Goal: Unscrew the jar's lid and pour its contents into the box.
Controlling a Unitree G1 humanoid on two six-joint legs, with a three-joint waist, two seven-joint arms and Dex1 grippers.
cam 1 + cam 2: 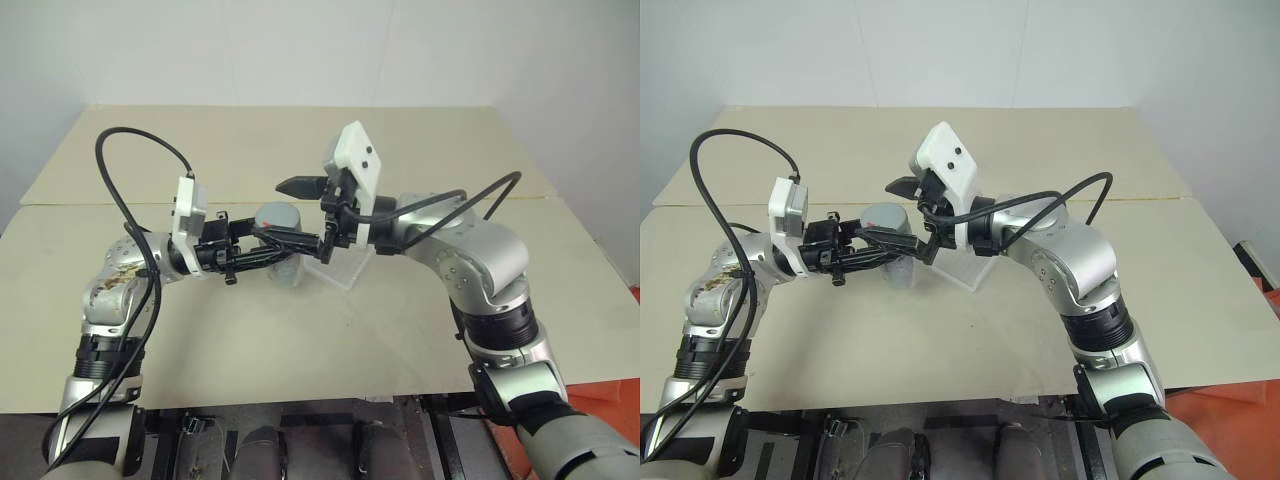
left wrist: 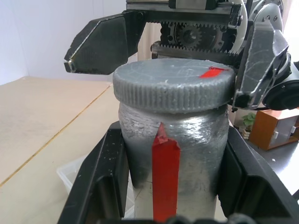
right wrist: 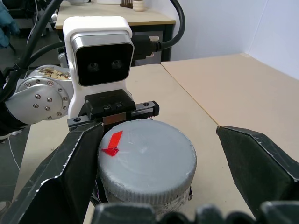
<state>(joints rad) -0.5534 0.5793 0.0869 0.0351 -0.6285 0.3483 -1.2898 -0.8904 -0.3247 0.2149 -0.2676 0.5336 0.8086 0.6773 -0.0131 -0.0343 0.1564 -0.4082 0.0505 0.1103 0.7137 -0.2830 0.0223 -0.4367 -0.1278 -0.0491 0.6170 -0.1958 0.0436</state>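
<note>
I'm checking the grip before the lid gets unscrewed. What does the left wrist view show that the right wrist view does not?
Left wrist view alone: the small silvery-grey metal jar's body with its vertical red stripe, clamped between the left gripper's black fingers, and a corner of the clear plastic box below. Right wrist view alone: the left wrist's white camera housing behind the jar. Both: the round grey ribbed lid with its red mark, on the jar, and the right gripper's fingers spread wide on either side of it.
</note>
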